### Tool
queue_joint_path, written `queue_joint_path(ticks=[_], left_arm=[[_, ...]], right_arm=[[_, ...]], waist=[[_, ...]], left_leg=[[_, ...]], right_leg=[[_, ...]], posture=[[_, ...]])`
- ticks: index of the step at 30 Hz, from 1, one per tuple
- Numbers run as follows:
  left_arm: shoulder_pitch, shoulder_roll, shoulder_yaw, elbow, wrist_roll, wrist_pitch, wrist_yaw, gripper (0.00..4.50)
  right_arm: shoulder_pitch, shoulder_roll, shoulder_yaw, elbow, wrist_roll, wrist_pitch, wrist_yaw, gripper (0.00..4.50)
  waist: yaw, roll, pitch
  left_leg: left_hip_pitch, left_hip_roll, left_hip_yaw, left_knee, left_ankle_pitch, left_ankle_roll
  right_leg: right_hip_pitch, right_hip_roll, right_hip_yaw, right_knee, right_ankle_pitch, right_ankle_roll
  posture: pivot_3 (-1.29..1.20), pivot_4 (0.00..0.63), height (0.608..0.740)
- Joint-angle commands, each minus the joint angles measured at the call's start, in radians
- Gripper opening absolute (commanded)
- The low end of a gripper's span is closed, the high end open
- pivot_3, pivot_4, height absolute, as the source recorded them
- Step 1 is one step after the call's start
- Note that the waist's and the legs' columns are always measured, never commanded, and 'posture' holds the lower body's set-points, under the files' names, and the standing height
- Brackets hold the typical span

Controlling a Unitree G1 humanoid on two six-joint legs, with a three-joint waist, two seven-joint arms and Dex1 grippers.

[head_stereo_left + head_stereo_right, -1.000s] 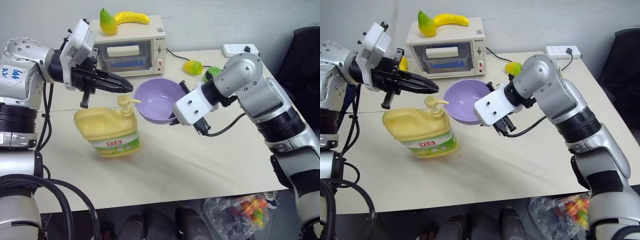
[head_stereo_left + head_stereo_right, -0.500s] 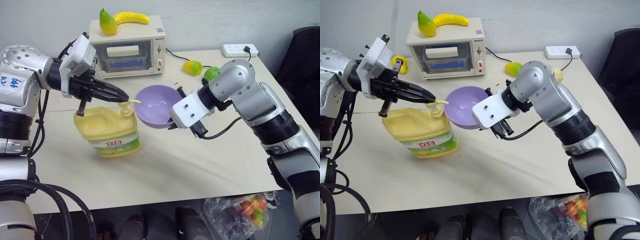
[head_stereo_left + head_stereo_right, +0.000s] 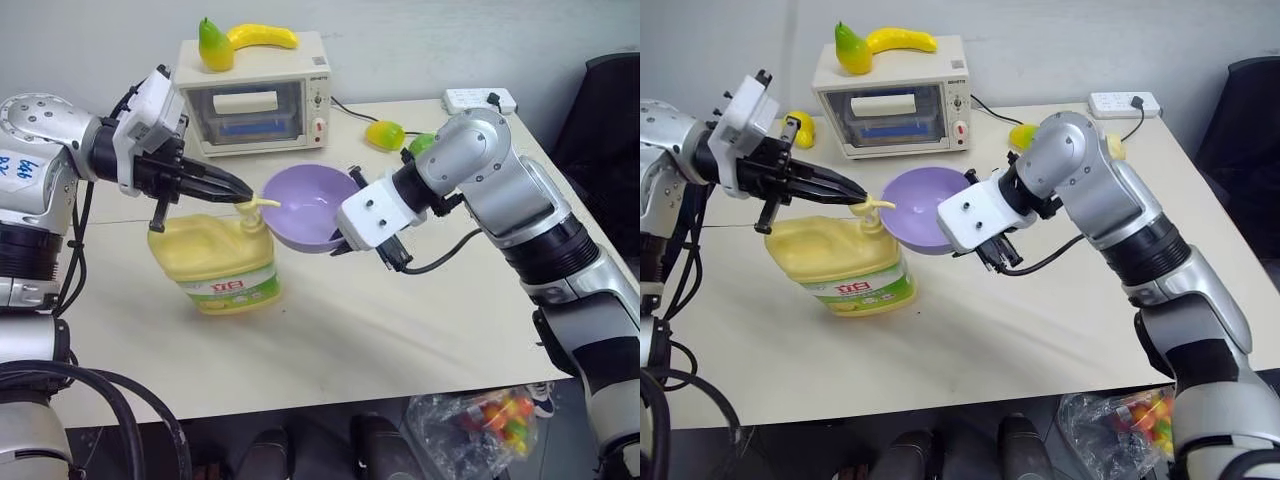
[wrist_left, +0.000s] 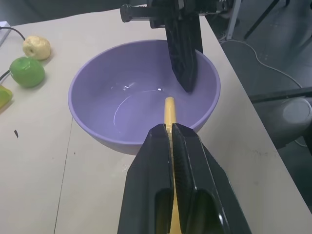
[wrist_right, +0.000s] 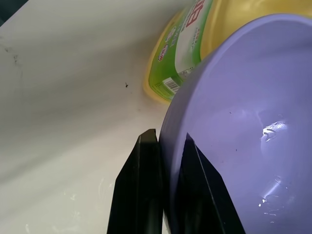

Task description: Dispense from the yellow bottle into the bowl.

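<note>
The yellow bottle [image 3: 213, 265] stands on the table's left part, its pump nozzle [image 3: 256, 205] pointing toward the bowl [image 3: 308, 205]. My left gripper [image 3: 241, 193] is shut and its tips rest on top of the pump head. In the left wrist view the shut left gripper [image 4: 170, 128] lies over the nozzle [image 4: 169, 109], whose spout reaches over the bowl's rim [image 4: 122, 141]. My right gripper [image 5: 168, 137] is shut on the bowl's rim [image 5: 171, 122] and holds the bowl tilted, close beside the bottle [image 5: 195, 44].
A toaster oven [image 3: 255, 100] stands at the back with a toy pear [image 3: 213, 45] and a banana [image 3: 265, 37] on top. Toy fruits [image 3: 386, 133] and a power strip [image 3: 480, 100] lie at the back right. A bag of toys [image 3: 470, 425] sits below the table's front edge.
My left gripper has sunk from just above the pump onto its head. The right arm has brought the bowl slightly closer to the nozzle.
</note>
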Motion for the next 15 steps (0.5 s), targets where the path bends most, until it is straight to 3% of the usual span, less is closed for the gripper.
queue_joint_path(ticks=[1,15], left_arm=[[0.012,0.013,-0.008,-0.01,0.014,-0.008,-0.112,0.21],[0.041,0.012,-0.032,-0.017,0.023,-0.02,-0.112,0.21]], right_arm=[[-0.028,-0.007,-0.021,-0.034,0.027,0.012,0.069,0.0],[-0.028,-0.008,-0.024,-0.04,0.035,0.022,0.069,0.0]], waist=[[0.0,0.0,0.0],[0.0,0.0,0.0]], left_leg=[[0.0,0.0,0.0,0.0,0.0,0.0],[0.001,0.0,0.0,0.0,0.0,0.0]], right_leg=[[0.0,0.0,0.0,0.0,0.0,0.0],[0.001,0.0,0.0,0.001,0.0,0.0]], posture=[[0.0,0.15,0.74],[0.0,0.15,0.74]])
